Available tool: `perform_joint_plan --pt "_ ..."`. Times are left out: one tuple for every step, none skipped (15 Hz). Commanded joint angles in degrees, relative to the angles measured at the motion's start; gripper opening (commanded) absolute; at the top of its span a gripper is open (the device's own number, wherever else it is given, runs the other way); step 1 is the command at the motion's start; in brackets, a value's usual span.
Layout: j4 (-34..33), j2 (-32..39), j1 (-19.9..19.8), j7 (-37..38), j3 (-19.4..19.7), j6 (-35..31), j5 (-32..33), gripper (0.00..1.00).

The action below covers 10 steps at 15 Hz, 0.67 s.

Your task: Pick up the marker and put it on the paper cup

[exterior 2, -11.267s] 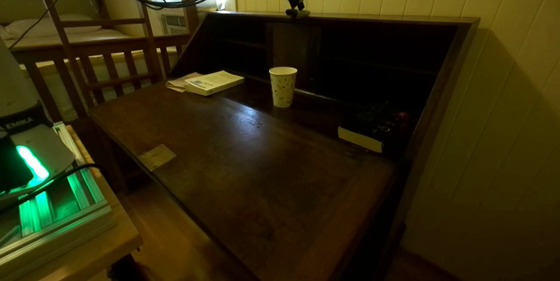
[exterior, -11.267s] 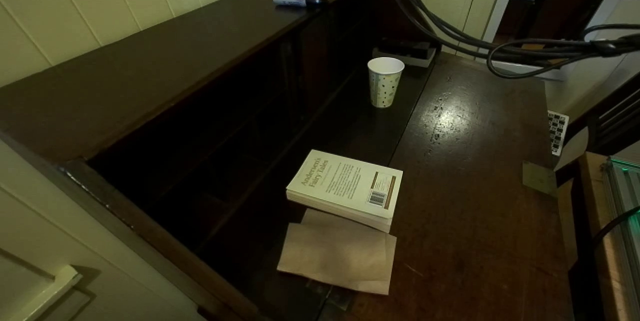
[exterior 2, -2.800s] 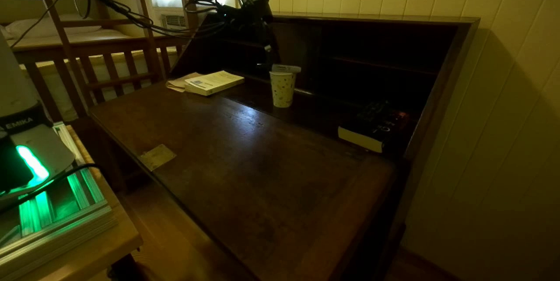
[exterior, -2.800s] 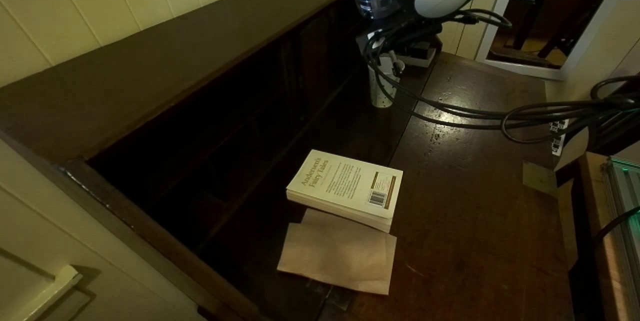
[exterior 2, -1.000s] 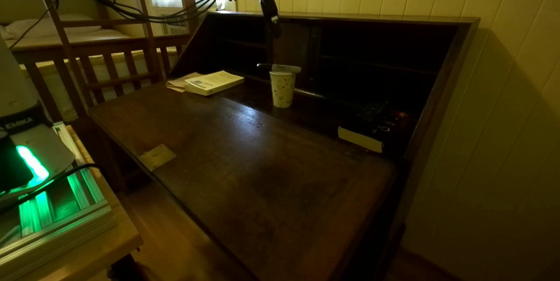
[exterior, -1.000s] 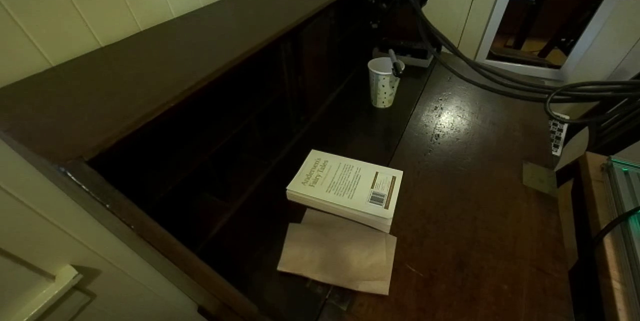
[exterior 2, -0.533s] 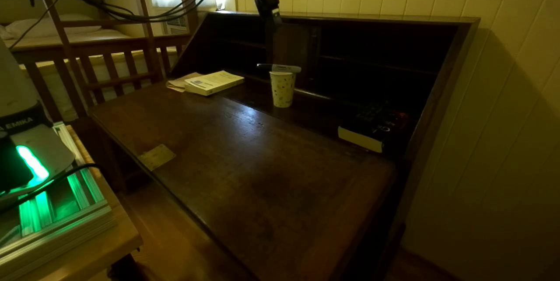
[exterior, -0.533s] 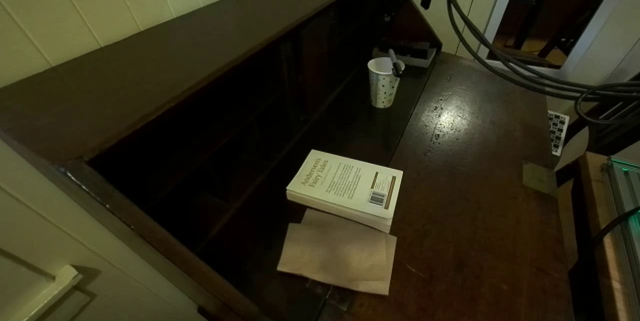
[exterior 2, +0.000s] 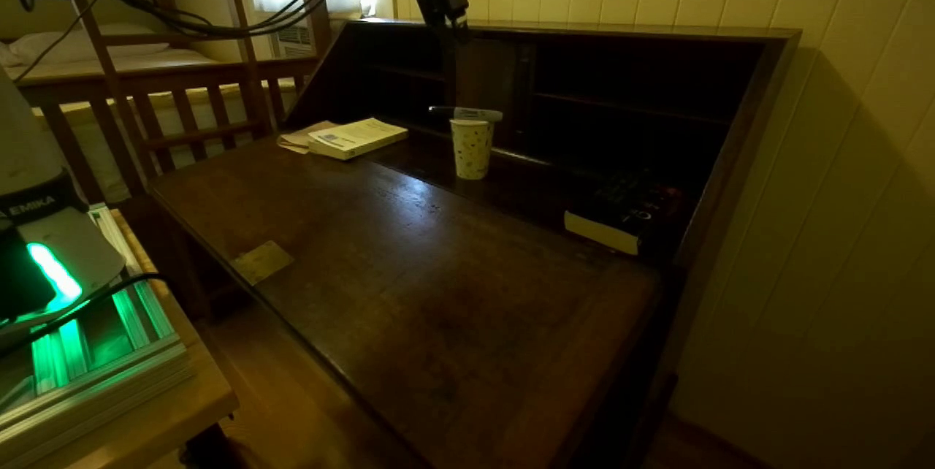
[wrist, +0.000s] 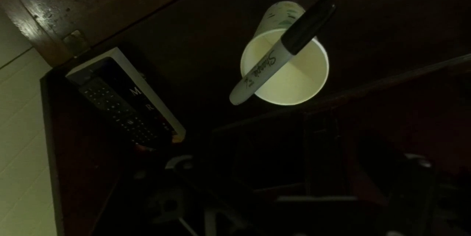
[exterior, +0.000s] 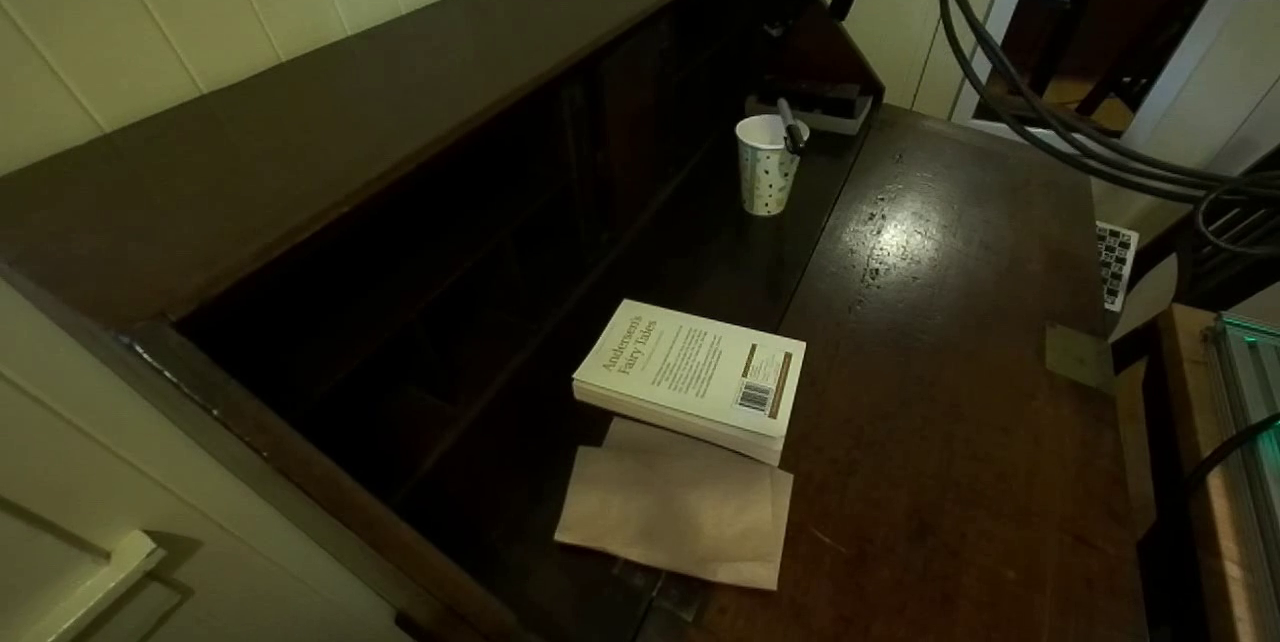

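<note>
Paper cup (exterior 2: 472, 151) upright on tabletop (exterior 2: 438, 272); marker (wrist: 283, 50) lying across cup's rim, both ends overhanging; in an exterior view, shelving (exterior 2: 628, 105) behind cup, paperback (exterior 2: 358, 137) left of cup, thick book (exterior 2: 603, 231) right and nearer camera, cup between books; in both exterior views, paper sheet (exterior: 680, 517) just beside paperback; in wrist view, thick book left of cup; claw (exterior 2: 454, 25) above cup and marker, apart from both.

We see a scuffed brown wooden desk (exterior: 960, 402). On it we find a paper cup (exterior: 766, 184), upright, between a thick dark book (exterior 2: 603, 232) and a white book (exterior: 690, 367) lying flat; along the white one's edge lies brown paper (exterior: 680, 522) (whether it runs underneath, we can't tell).
</note>
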State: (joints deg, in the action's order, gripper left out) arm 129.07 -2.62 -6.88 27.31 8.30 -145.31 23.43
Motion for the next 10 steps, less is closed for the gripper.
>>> perform_joint_plan --pt "2.52 -2.23 -0.56 -7.89 -0.1 -1.94 -7.07 1.0" --pt "2.58 -2.35 -0.55 -9.23 -0.13 -1.66 -8.44 1.0" --pt "2.39 -2.29 -0.58 -10.08 -0.18 -1.21 -9.46 1.0" --pt "2.27 -2.26 -0.62 -10.61 -0.21 -0.87 -10.2 1.0" --pt "2.16 -2.19 -0.7 -10.38 -0.3 -0.84 -10.18 1.0" --pt "0.8 -0.57 -0.8 -8.41 -0.61 -0.64 -8.16 1.0" --pt "0.81 -0.57 -0.81 -8.58 -0.6 -0.64 -8.38 1.0" --pt "0.82 -0.57 -0.82 -8.64 -0.6 -0.64 -8.44 1.0" --pt "0.83 -0.57 -0.82 -8.66 -0.6 -0.64 -8.46 1.0" --pt "0.84 -0.57 -0.82 -8.67 -0.59 -0.64 -8.48 1.0"
